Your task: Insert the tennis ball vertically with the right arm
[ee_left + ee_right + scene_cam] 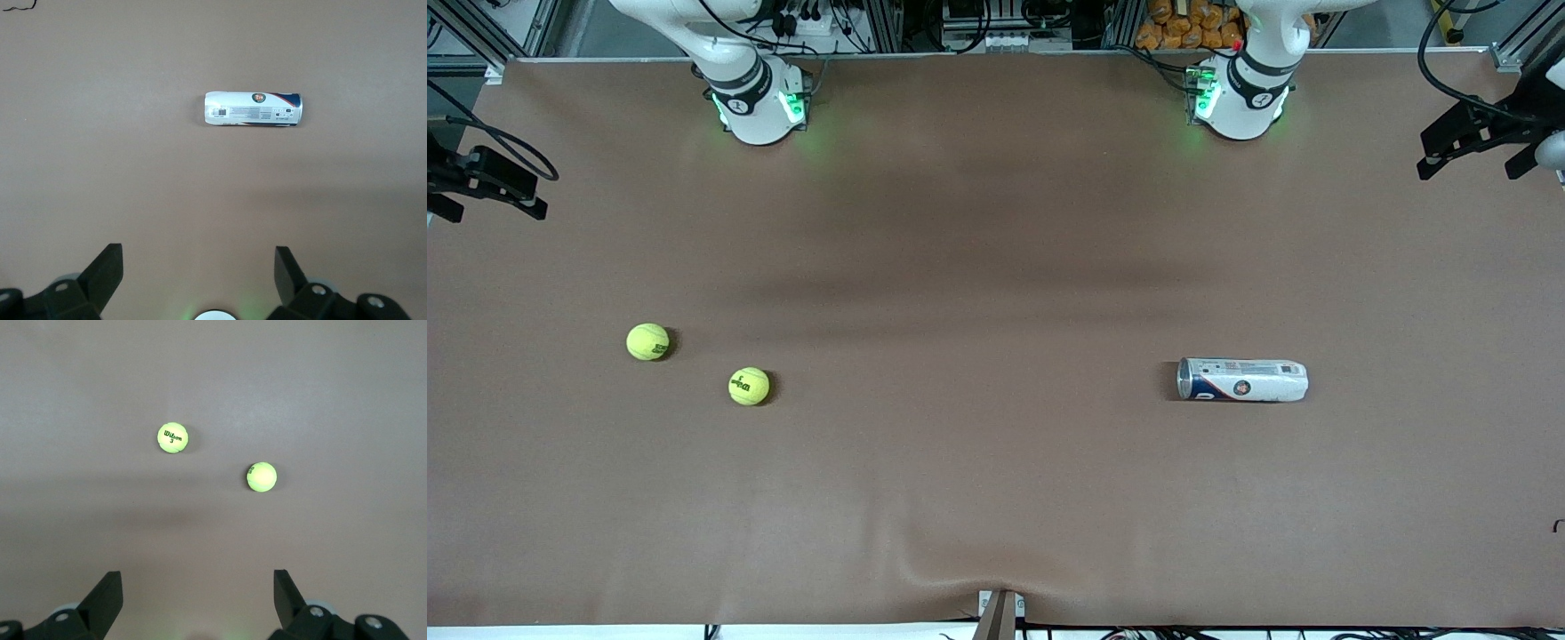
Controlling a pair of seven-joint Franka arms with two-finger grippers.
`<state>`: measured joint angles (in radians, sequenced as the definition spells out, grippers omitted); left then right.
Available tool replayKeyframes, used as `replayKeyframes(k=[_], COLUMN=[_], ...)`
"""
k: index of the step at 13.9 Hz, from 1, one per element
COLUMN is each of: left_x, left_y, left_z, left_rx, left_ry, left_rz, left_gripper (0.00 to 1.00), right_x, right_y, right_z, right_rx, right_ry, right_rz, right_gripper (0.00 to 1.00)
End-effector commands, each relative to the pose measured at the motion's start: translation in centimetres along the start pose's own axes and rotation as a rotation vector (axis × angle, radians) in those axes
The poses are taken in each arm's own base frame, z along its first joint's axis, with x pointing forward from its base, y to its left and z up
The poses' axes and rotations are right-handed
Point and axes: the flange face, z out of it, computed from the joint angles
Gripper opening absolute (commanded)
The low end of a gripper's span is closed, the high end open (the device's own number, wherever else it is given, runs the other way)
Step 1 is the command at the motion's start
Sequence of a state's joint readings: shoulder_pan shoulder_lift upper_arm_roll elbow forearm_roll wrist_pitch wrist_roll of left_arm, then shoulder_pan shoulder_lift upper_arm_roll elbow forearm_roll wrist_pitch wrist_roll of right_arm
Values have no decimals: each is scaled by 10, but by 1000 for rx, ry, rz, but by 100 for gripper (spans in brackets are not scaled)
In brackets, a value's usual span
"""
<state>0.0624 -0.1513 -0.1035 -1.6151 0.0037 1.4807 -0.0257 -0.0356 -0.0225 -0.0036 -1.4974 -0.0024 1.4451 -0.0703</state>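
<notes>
Two yellow tennis balls lie on the brown table toward the right arm's end: one (647, 341) (261, 477) and one marked Wilson (749, 386) (173, 437), nearer the front camera. A white and blue ball can (1242, 380) (253, 109) lies on its side toward the left arm's end, its open metal rim facing the table's middle. My right gripper (198, 590) is open and empty, high above the table, with both balls ahead of it. My left gripper (199, 267) is open and empty, high above the table, with the can ahead of it. Both hands show in the front view.
The two arm bases (758, 102) (1240, 93) stand along the table's edge farthest from the front camera. Black grippers stick in over both ends of the table. A ridge in the brown cover (925, 551) runs near the front edge.
</notes>
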Motion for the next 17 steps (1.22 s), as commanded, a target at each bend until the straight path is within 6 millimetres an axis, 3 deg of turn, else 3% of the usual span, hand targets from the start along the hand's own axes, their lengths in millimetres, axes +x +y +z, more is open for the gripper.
replayKeyframes(k=[1,17], left_x=[-1,-12], left_y=[0,4], left_z=[-8,4], left_rx=[18,15], left_ry=[-7,-72], left_rz=[-21,-15], left_gripper=[100,100], right_x=[-2,-2], right_y=[3,5], right_z=[-2,-1], right_rx=[-5,-3], right_ry=[-3,-7], right_rz=[0,1], right_gripper=[100,100])
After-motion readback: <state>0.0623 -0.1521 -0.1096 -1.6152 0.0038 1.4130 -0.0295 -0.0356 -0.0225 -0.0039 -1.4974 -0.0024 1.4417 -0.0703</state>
